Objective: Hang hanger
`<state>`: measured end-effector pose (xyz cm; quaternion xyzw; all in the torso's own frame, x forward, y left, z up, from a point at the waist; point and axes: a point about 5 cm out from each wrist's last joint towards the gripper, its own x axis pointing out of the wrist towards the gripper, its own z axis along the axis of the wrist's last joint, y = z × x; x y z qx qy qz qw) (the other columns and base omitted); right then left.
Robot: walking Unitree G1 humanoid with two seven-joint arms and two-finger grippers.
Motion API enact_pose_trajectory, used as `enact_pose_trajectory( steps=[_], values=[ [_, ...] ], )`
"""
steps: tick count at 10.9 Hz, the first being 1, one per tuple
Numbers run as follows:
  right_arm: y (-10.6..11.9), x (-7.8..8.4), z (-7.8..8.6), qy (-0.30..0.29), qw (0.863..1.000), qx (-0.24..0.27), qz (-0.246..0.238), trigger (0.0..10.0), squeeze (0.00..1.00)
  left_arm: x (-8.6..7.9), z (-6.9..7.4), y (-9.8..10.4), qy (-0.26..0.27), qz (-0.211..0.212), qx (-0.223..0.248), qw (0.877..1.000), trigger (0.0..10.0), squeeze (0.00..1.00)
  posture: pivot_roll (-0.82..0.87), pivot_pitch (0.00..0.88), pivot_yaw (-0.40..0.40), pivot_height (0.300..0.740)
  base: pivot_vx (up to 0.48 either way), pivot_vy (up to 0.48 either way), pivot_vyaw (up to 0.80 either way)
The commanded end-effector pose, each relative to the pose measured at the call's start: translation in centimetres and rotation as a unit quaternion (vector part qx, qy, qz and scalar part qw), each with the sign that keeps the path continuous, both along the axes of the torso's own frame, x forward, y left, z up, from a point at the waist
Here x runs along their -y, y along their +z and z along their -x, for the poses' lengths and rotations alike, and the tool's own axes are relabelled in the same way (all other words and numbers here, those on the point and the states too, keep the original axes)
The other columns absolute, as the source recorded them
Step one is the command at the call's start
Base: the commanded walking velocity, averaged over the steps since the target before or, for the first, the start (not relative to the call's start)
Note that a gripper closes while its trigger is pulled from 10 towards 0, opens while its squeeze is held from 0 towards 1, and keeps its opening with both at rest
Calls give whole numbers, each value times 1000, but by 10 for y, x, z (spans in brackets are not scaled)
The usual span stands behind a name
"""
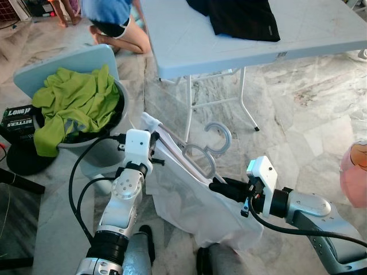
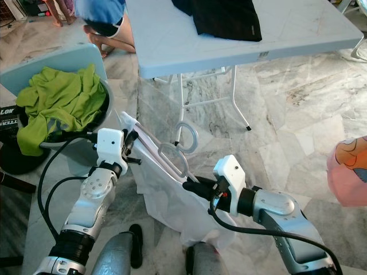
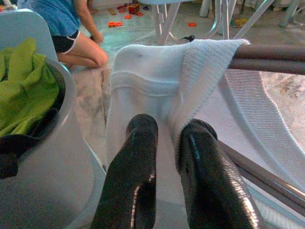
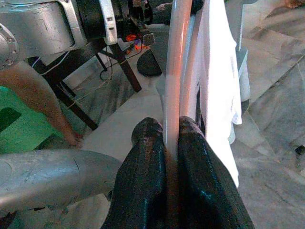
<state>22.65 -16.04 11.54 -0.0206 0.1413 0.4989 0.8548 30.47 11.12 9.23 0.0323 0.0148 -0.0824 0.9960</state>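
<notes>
A pale grey hanger (image 1: 202,153) with its curved hook (image 1: 219,137) pointing up is held low in front of me, above the floor. A white garment (image 1: 192,206) is draped on it and hangs down between my arms. My left gripper (image 3: 167,138) is open around the garment's ribbed shoulder edge (image 3: 200,71) at the hanger's upper left end (image 1: 153,129). My right gripper (image 4: 169,131) is shut on the hanger's bar (image 4: 175,67), near its lower right end (image 1: 221,186). The garment hides the hanger's lower parts.
A white folding table (image 1: 321,34) stands ahead with a black garment (image 1: 241,17) on it. At left, a grey basket (image 1: 123,106) holds green cloth (image 1: 74,106). A person (image 1: 114,23) kneels behind it. A pink object (image 1: 355,175) is at the right edge.
</notes>
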Motion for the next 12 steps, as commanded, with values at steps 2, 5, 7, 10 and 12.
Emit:
enact_pose_trajectory(
  steps=[2, 5, 7, 10, 12],
  values=[
    [10, -6, 6, 42, 999, 13, -14, 10000, 0, -17, -9, 6, 36, -13, 8, 999, 10000, 1000, -81, 215, -51, 740, 0, 0, 0],
    [14, -8, 8, 48, 999, 14, -21, 10000, 0, -22, -7, -2, 35, -25, -5, 999, 10000, 0, -88, 215, -53, 740, 0, 0, 0],
    [16, -8, 8, 50, 998, 14, -24, 10000, 0, -23, -9, -2, 37, -17, -2, 999, 0, 0, -90, 214, -53, 740, 0, 0, 0],
    [15, -8, 7, 47, 999, 14, -22, 10000, 0, -21, -10, 1, 31, -14, 8, 999, 0, 0, -88, 214, -54, 740, 0, 0, 0],
    [14, -8, 7, 45, 999, 13, -20, 10000, 0, -22, -9, 0, 31, -14, 10, 999, 0, 0, -87, 213, -54, 740, 0, 0, 0]
  ],
)
